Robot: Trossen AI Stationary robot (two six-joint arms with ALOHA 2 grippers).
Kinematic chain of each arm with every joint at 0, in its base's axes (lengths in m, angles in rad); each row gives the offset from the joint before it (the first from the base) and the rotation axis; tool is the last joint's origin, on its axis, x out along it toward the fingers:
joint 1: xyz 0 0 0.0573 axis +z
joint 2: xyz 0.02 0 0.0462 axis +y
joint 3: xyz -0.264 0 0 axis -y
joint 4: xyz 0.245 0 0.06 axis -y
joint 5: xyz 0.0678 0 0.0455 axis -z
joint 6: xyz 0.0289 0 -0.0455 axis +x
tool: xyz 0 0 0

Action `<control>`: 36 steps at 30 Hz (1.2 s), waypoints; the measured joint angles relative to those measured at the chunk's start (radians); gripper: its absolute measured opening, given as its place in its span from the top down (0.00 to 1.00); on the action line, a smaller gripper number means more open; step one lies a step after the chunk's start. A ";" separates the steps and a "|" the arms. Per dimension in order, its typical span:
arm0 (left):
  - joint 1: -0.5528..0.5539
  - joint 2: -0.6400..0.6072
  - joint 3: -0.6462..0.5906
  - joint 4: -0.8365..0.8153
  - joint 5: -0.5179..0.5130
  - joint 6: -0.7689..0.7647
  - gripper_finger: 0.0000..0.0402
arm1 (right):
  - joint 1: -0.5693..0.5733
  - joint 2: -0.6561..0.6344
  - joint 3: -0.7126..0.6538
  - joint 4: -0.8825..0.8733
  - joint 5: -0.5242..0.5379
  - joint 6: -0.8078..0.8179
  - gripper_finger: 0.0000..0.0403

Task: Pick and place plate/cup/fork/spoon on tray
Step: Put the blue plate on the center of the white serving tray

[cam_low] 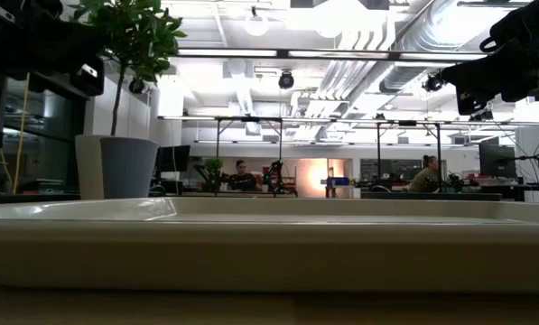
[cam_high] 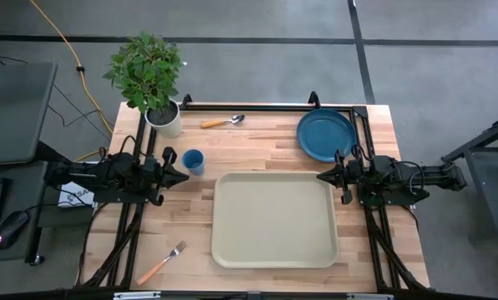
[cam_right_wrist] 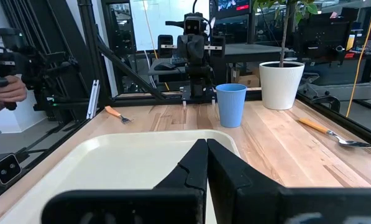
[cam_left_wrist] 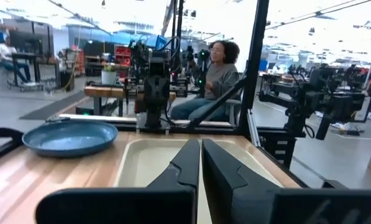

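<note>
The beige tray (cam_high: 274, 219) lies in the table's middle, toward the near edge, with nothing on it. The dark-blue plate (cam_high: 326, 134) lies at the far right. The blue cup (cam_high: 193, 162) stands upright left of the tray. The spoon (cam_high: 223, 122) lies near the far edge. The fork (cam_high: 162, 262) lies at the near left. My left gripper (cam_high: 184, 175) is shut and empty, just beside the cup. My right gripper (cam_high: 322, 176) is shut and empty at the tray's right edge, near the plate.
A white pot with a green plant (cam_high: 163, 117) stands at the far left corner. A black metal frame (cam_high: 265, 106) runs along the far edge and both sides. People sit in the room beyond the table (cam_left_wrist: 219, 68); a hand (cam_right_wrist: 8, 92) shows at the side.
</note>
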 joint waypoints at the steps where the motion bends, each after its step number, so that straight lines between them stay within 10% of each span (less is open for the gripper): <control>1: 0.000 0.000 0.000 0.003 0.000 0.009 1.00 | 0.000 0.000 0.000 0.000 0.000 0.000 1.00; 36: 0.000 0.004 0.000 0.098 -0.055 -0.087 1.00 | 0.000 0.000 0.000 0.000 0.000 0.000 1.00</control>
